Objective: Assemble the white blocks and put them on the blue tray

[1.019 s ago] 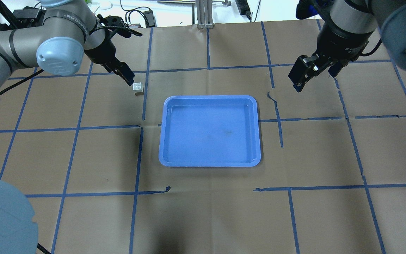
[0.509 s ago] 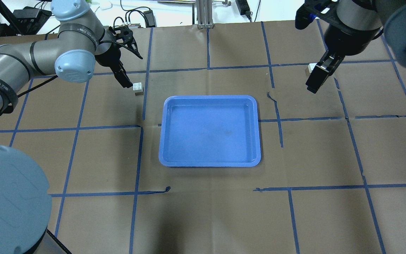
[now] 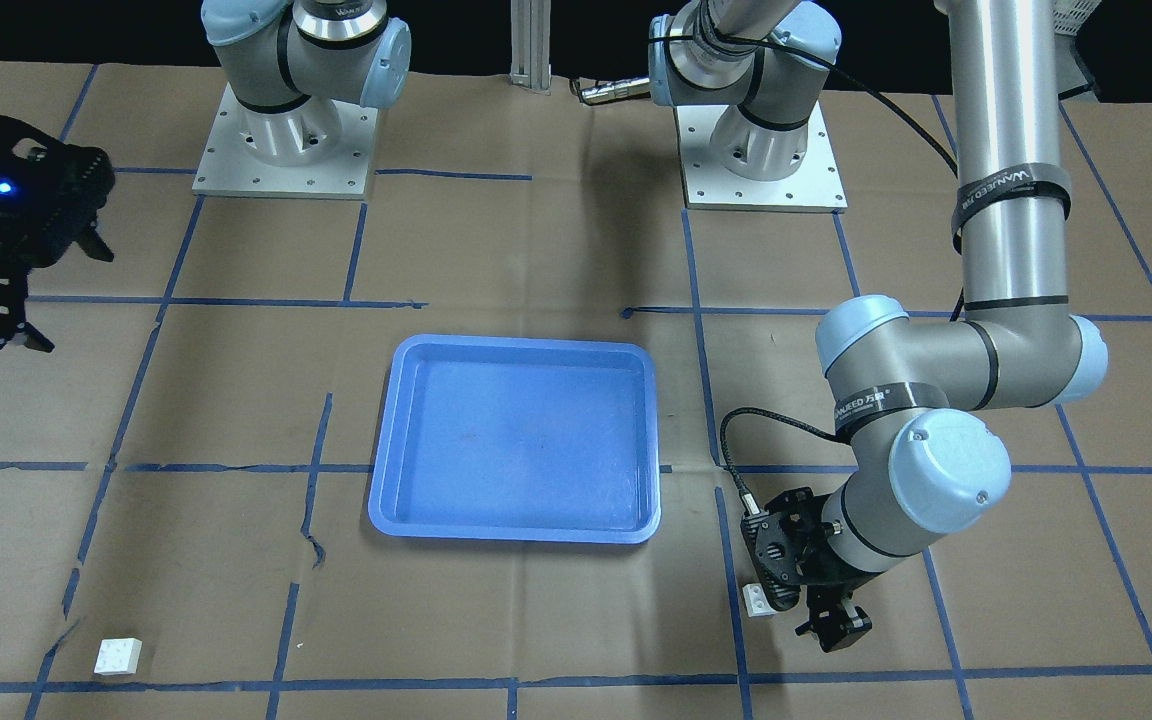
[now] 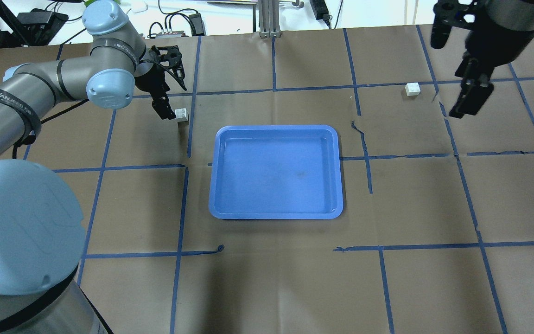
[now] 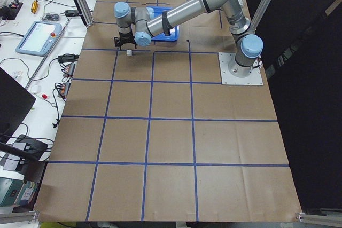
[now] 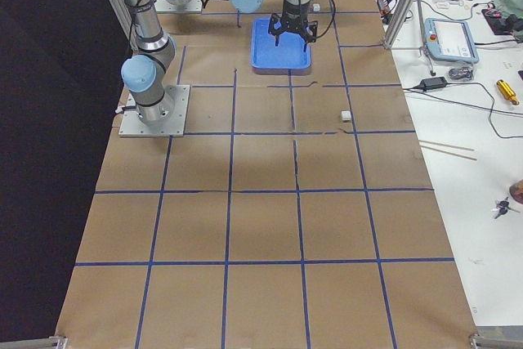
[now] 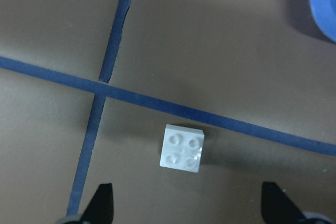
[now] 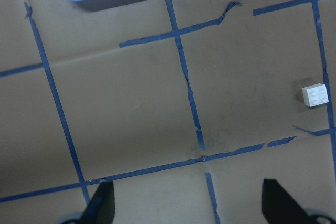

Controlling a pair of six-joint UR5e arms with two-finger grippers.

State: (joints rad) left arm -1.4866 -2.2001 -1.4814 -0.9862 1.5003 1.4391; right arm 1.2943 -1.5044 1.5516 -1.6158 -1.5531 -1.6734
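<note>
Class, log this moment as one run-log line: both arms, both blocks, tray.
left gripper: jaws open over left white block, ungrasped | right gripper: jaws open, clear of right white block | blue tray: empty | blocks unassembled

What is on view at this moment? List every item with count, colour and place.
white blocks: two, white, both loose on the table; this one off the tray's far corner on the robot's left, the other far out on its right.
blue tray: one, blue, mid-table, nothing in it.
table: one, brown paper with a blue tape grid.
side bench: one, white, along the edge opposite the robot, with cables and devices.
left gripper: one, black, open, beside the left-hand block, not holding it.
right gripper: one, black, open and empty, raised over the table near the other block.
</note>
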